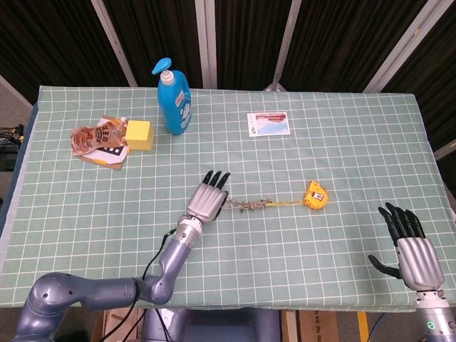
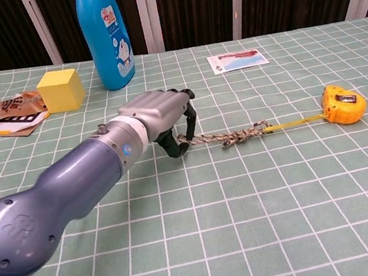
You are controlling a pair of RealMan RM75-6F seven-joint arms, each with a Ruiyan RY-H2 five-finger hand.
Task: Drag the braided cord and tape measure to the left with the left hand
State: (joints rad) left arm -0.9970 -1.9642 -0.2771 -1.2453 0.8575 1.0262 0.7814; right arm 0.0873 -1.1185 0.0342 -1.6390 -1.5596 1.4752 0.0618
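The braided cord (image 1: 249, 206) lies on the green checked tablecloth and runs right, through a thin yellow tape, to the orange tape measure (image 1: 315, 194). My left hand (image 1: 208, 201) sits over the cord's left end. In the chest view the left hand (image 2: 159, 114) has its fingers curled down, pinching that end of the cord (image 2: 229, 136) against the thumb. The cord is stretched nearly straight toward the tape measure (image 2: 342, 103). My right hand (image 1: 410, 246) hovers at the table's near right edge, fingers apart and holding nothing.
A blue pump bottle (image 1: 173, 100) stands at the back, left of centre. A yellow cube (image 1: 140, 135) and a snack packet (image 1: 96, 135) lie to its left. A small printed card (image 1: 268, 123) lies behind the cord.
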